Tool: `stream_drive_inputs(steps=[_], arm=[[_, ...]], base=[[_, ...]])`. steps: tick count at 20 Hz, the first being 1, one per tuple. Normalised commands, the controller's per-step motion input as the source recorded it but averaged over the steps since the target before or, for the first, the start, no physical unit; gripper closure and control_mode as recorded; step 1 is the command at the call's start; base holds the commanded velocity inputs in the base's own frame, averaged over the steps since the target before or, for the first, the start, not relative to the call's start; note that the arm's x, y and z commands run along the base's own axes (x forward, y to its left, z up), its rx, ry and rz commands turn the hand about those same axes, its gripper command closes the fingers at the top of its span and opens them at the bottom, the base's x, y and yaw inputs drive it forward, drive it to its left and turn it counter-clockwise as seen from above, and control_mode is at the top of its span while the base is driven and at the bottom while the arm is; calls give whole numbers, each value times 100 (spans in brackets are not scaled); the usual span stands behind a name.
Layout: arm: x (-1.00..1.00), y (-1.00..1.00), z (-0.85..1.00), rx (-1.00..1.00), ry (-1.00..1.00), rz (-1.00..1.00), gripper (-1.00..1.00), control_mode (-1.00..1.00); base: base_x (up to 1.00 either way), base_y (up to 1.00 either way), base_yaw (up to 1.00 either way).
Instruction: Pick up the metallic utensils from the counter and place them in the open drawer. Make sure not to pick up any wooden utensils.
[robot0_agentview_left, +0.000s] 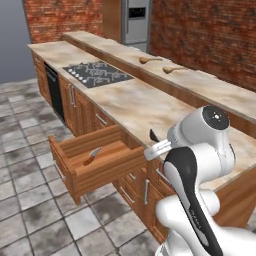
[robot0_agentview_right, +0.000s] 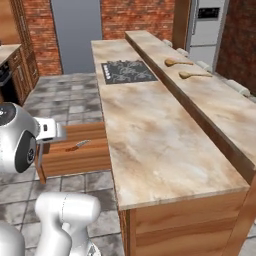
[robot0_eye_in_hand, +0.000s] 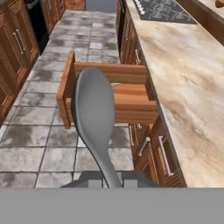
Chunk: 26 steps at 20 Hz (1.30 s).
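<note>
Holding item one: the silver spoon (robot0_eye_in_hand: 94, 111), gripped by its thin handle at the bottom centre of the hand view, bowl uppermost in the frame. The tool (robot0_eye_in_hand: 109, 178) is closed on that handle; its finger tips show on either side of it. Long axis of the spoon runs from bottom centre up and slightly left in the hand view, the bowl overlapping the drawer's nearer wall.

Item two: the knife (robot0_agentview_left: 92, 156), silver blade and reddish-brown handle, already lying inside the drawer (robot0_agentview_left: 112, 165), centre-left of the left base view; also seen at left centre of the right base view.

Key relation: in the hand view the drawer sits directly beyond the spoon, at frame centre, open toward the tiled floor (robot0_eye_in_hand: 39, 127). The spoon appears short of the drawer's interior, so the coming move is judged to be a forward carry along the spoon's own axis, then a release.

Surroundings: the worktop (robot0_agentview_left: 140, 102) runs along the right side of the hand view, with the cooktop (robot0_agentview_left: 97, 74) at upper centre of the left base view. Two wooden spoons (robot0_agentview_left: 150, 60) lie on the raised ledge, upper right, well apart from the tool.
</note>
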Motion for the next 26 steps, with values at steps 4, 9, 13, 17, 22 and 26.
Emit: stream_drive_inputs(steps=[4,9,13,17,22,26], arm=[[0,0,0,0,0,0,100,100],[0,0,0,0,0,0,100,100],[0,0,0,0,0,0,100,100],[0,0,0,0,0,0,100,100],[0,0,0,0,0,0,100,100],[0,0,0,0,0,0,100,100]], base=[[60,0,0],[44,16,0],[-3,60,0],[13,64,-1],[76,15,-9],[89,0,-14]])
